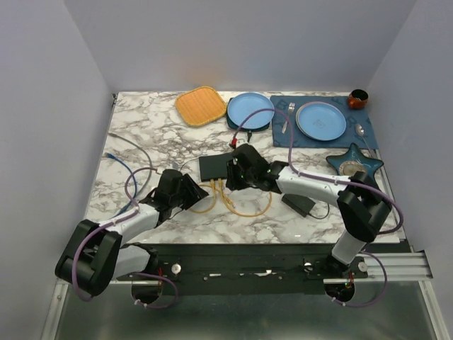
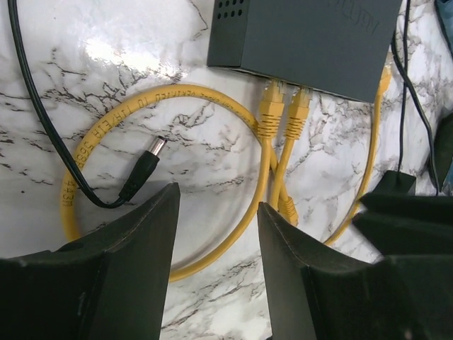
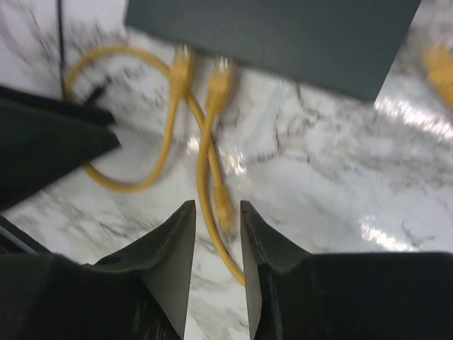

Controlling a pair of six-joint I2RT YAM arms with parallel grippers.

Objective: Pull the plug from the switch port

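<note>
Hovering below the switch (image 2: 304, 35) at frame top, left end effector (image 2: 216, 248) and right end effector (image 3: 216, 234) gape empty. Two yellow plugs (image 2: 271, 110) sit adjacent; a pull could take the wrong one or drag the switch.

From above, my right gripper (image 1: 236, 177) hides the near right corner of the switch (image 1: 212, 167), but the two yellow plugs in its ports show. My left wrist view cuts the switch at the top edge. My right wrist view is all blurred; the yellow piece (image 3: 440, 65) at its right edge I cannot identify.
</note>
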